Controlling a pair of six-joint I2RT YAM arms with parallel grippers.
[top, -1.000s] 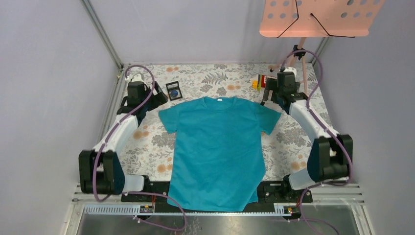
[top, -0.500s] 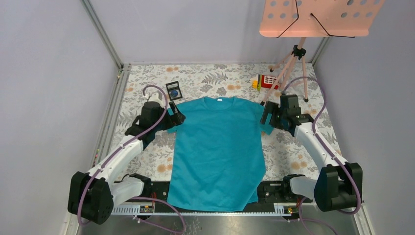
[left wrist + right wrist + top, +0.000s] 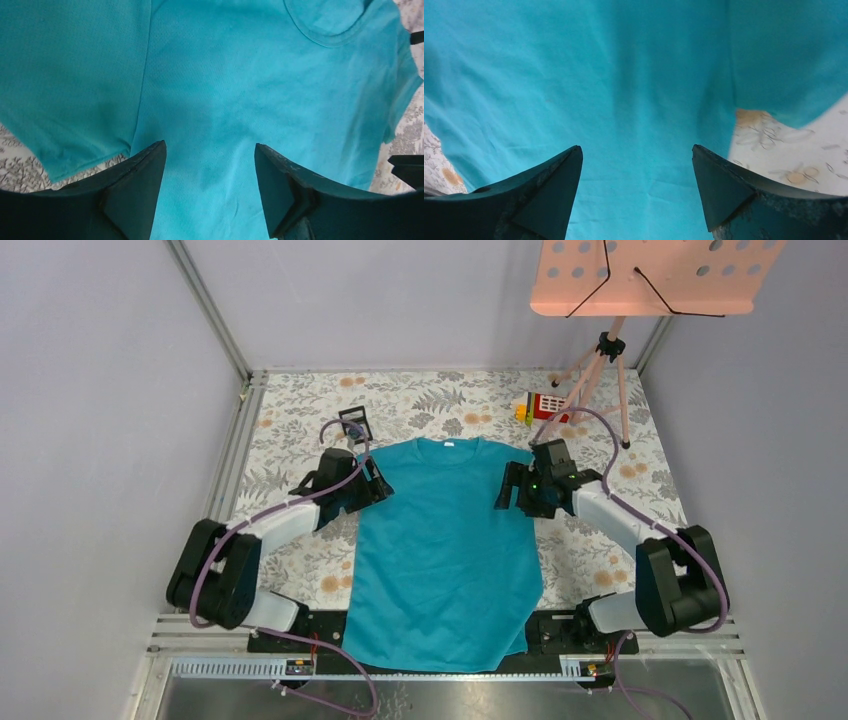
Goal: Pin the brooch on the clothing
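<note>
Left gripper, right gripper: agape, empty

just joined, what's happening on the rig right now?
Both arms reach over the teal T-shirt, which lies flat. The left gripper and right gripper hover open above its upper chest, one from each side, holding nothing. The small black stand sits just beyond the shirt, untouched. Nothing is pinned on the shirt.
</note>
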